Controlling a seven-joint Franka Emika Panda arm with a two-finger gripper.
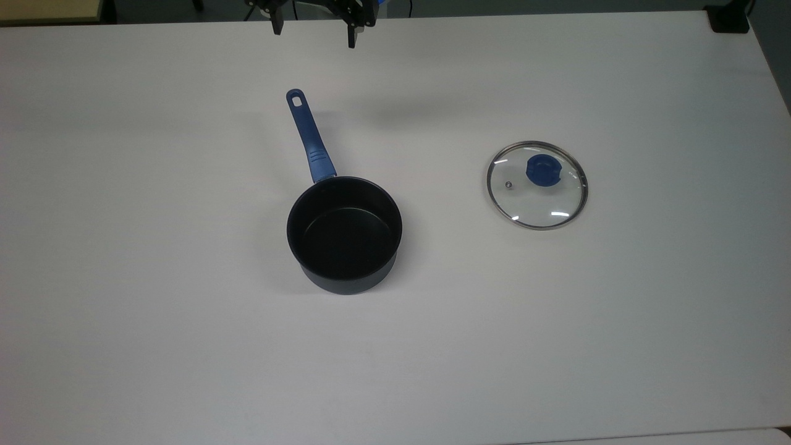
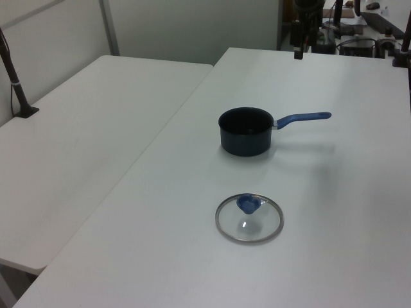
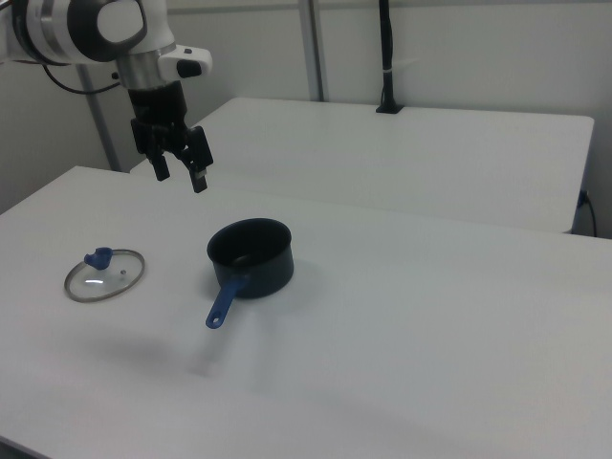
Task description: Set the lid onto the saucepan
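High above the table (image 3: 430, 316), the tool (image 3: 180, 174) hangs — fingers spread.

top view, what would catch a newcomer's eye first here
The small black saucepan with its long blue handle sits open near the middle of the white table. The round clear glass lid with a blue knob lies flat, apart, toward the top view's right. The open gripper hangs above the far edge.

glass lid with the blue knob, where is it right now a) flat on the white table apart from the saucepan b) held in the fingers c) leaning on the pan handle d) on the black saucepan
a: the round clear glass lid with the blue knob lies flat on the white table, well clear of the small black saucepan with the blue handle, while the open gripper hangs empty above the table.
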